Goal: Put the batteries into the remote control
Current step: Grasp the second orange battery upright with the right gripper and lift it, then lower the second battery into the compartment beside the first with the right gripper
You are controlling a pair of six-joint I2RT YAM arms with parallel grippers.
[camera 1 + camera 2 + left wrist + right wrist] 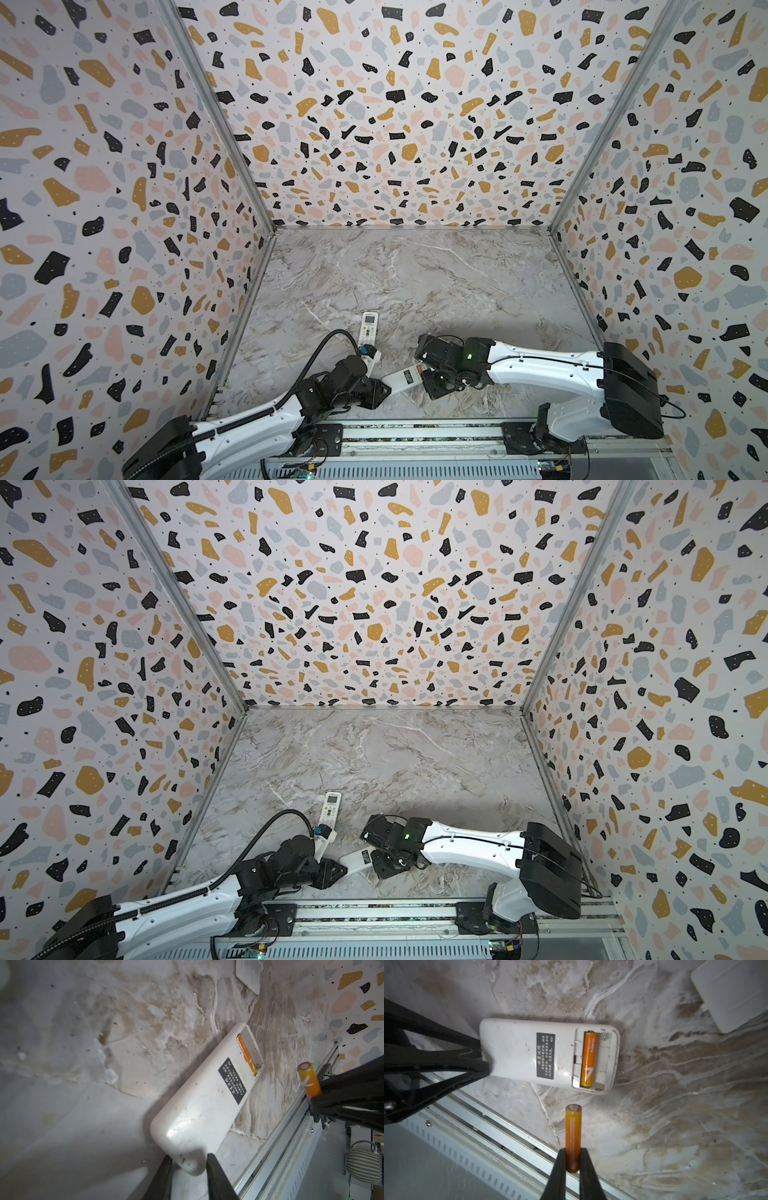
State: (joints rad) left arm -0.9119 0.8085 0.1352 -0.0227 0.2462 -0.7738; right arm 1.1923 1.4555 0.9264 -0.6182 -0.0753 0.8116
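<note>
**White remote (pixel 517 1051), face down near 6 o'clock on the marble surface (pixel 415 270).** On its back I read a black label (pixel 545 1056) with white Chinese characters and the letters "KD". The open compartment (pixel 604 1059) holds the seated battery (pixel 588 1059). This is orange, printed with what I read as "HUATAI" and a white arrowhead, and lies in the slot nearer the label.

The left tool (pixel 188 1157) is clamped on the remote's closed end, at 9 o'clock of it in both top views. The right tool (pixel 573 1151), at 3 o'clock, is clamped on the held battery (pixel 573 1126). This one is also orange, is gripped by one end and stays apart from the remote.

Only the wrist views show both batteries clearly, the readable print and a loose white cover (pixel 733 993) on the surface. In the top views the label is an unreadable dark patch. Those views alone show a second remote (pixel 368 330), face up with display and buttons, at 11 o'clock of the first.
</note>
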